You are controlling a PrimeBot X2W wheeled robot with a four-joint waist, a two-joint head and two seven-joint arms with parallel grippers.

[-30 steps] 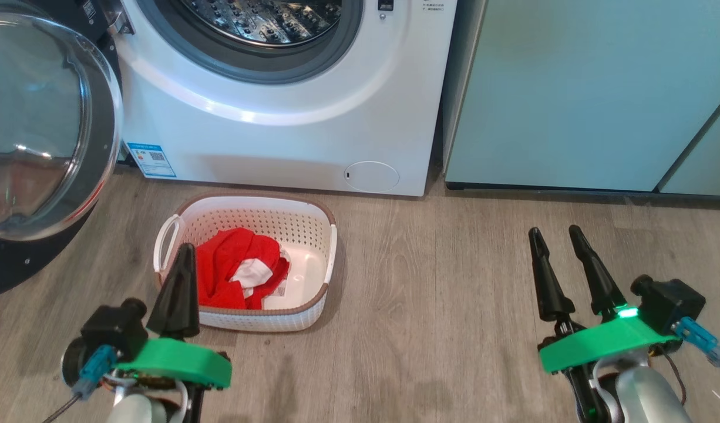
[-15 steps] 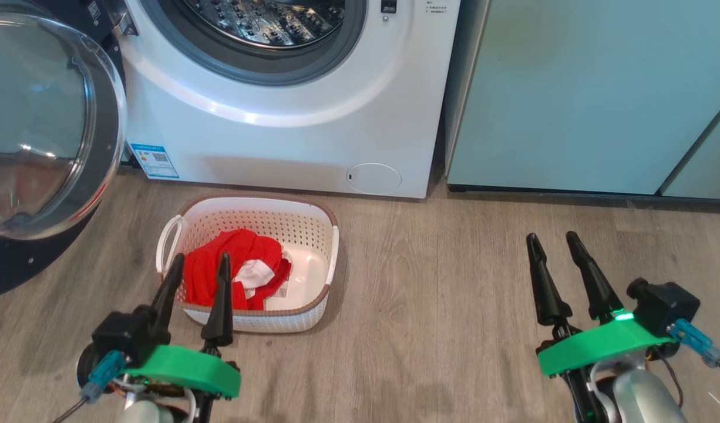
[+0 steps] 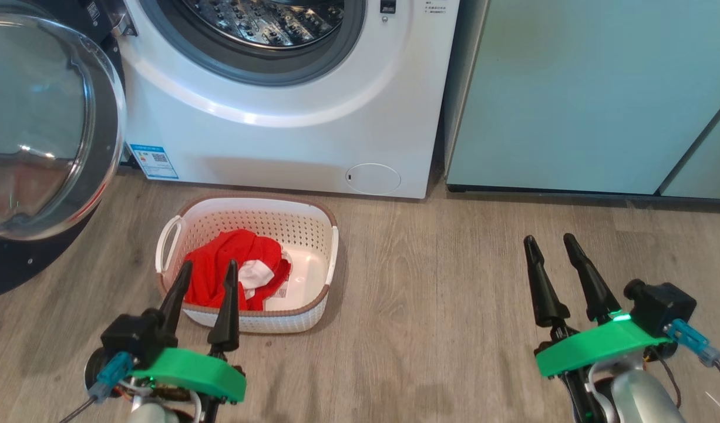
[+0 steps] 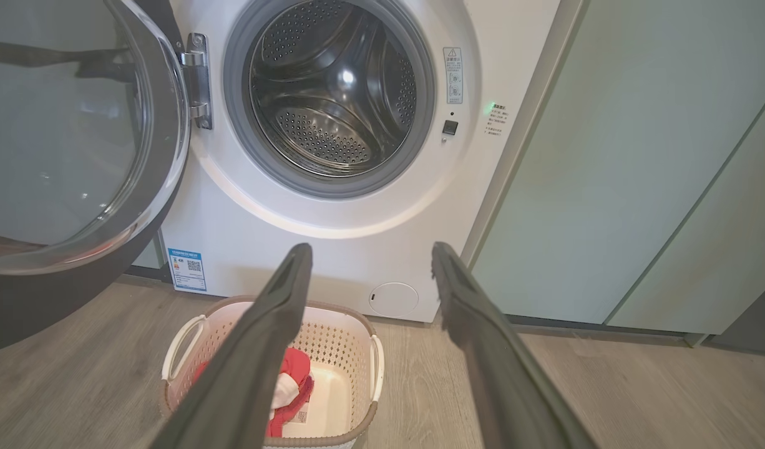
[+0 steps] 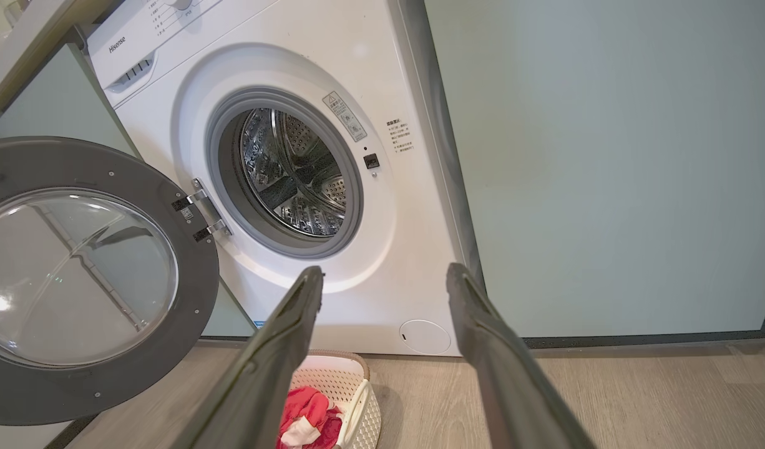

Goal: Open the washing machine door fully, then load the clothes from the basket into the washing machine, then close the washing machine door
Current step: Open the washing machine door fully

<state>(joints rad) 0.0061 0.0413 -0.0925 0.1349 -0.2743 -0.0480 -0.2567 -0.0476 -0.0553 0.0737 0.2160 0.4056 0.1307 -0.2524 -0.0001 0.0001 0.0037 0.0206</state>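
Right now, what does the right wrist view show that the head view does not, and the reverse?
Right wrist view alone: the control panel at the top of the washing machine, and the whole hinge of the washing machine door. Head view alone: the blue label, and the left gripper and right gripper seen from outside, both open. Both views: the steel drum, the round white flap, the basket, the clothes and the teal cabinet.

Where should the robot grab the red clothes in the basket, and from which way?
Best from above, pinching the bunched-up hump of the red clothes, left of the white patch. The basket walls close off every side but the open top, and the raised fold should fit between the open left gripper fingers hovering nearby.
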